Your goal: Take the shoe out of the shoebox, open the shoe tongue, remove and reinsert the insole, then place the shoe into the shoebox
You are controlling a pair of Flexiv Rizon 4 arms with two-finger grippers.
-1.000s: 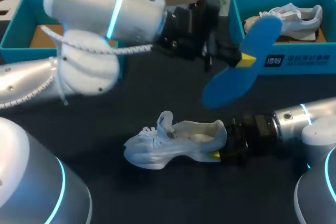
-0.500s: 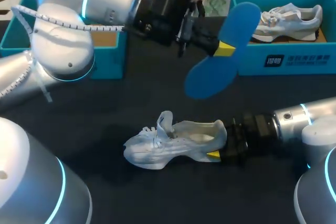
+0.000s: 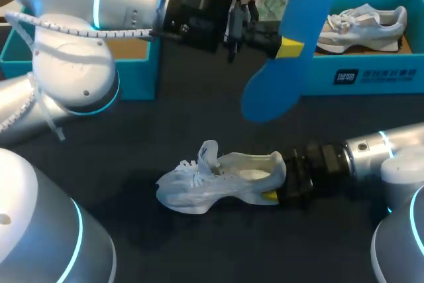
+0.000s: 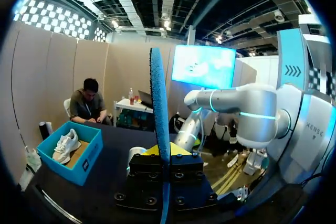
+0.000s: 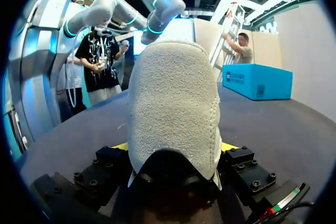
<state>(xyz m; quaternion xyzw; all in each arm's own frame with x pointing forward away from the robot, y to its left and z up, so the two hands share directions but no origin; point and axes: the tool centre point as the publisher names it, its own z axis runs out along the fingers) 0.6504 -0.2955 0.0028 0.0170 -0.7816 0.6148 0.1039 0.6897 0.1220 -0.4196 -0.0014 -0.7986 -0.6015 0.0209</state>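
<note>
The left tool (image 3: 288, 48) grips a blue insole (image 3: 281, 94) mid-length, high over the tabletop (image 3: 132, 137). The right tool (image 3: 270, 195) is clamped on the heel of the white shoe (image 3: 212, 183), lying on the tabletop outside the shoebox (image 3: 371, 89). Reinserting likely wants the insole's toe end slanted down into the opening, heel held firm. Which end is the toe is unclear; the shoe's inside is mostly hidden.

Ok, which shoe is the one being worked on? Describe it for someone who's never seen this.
Start at the middle of the dark table, nearer the robot than the teal shoebox at the far right. The white shoe stands there on its sole, its heel held in the right gripper. Unlike the sneaker in that box, it is outside any box.
</note>
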